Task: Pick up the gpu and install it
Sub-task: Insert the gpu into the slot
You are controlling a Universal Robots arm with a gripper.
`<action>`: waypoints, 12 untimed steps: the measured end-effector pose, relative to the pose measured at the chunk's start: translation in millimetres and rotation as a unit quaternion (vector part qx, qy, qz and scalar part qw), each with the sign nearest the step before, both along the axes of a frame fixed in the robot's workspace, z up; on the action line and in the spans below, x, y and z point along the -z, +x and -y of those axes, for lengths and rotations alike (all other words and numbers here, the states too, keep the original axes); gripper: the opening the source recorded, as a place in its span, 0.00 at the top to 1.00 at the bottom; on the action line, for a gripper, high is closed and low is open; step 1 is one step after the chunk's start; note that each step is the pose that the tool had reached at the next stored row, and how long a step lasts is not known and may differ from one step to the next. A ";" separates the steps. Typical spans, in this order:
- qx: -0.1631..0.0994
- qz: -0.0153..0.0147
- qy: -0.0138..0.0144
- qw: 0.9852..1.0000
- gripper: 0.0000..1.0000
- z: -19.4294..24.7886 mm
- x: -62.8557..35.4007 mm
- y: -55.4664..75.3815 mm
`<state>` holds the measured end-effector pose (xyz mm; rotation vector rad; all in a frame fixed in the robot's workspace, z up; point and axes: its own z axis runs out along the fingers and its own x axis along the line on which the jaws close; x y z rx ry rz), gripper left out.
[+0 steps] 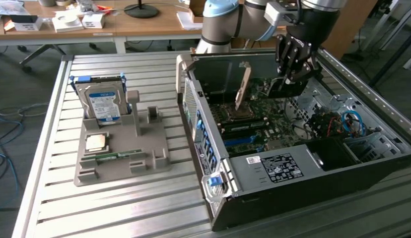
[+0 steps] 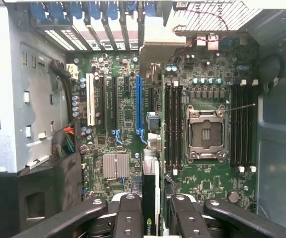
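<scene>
The gpu (image 1: 288, 88) is a thin dark card hanging on edge inside the open computer case (image 1: 292, 168), just above the motherboard (image 1: 258, 124). My gripper (image 1: 292, 78) reaches down from above and is shut on its top edge. The card's pale bracket strip (image 1: 243, 89) faces the case's rear slot openings. In the wrist view the gpu (image 2: 149, 198) runs edge-on away from my gripper (image 2: 155, 220), with its black fingers (image 2: 128, 218) on either side. It hovers just beside the long blue slot (image 2: 138, 109), between that slot and the memory slots (image 2: 173, 124).
An empty processor socket (image 2: 206, 134) and a small heatsink (image 2: 115, 165) sit on the board. Cable bundles (image 1: 348, 124) fill the case's front bay. On the slatted table a grey fixture (image 1: 119, 158) holds a blue-labelled hard drive (image 1: 102, 101), a processor chip (image 1: 96, 143) and a RAM stick (image 1: 112, 156).
</scene>
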<state>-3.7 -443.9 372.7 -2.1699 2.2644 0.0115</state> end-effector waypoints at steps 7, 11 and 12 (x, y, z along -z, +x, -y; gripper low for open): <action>0.000 0.000 0.000 1.000 0.73 0.0 12.7 -0.1; 0.000 0.000 0.000 1.000 0.73 0.0 19.8 -0.3; 0.000 0.000 0.000 1.000 0.73 0.0 21.7 -0.3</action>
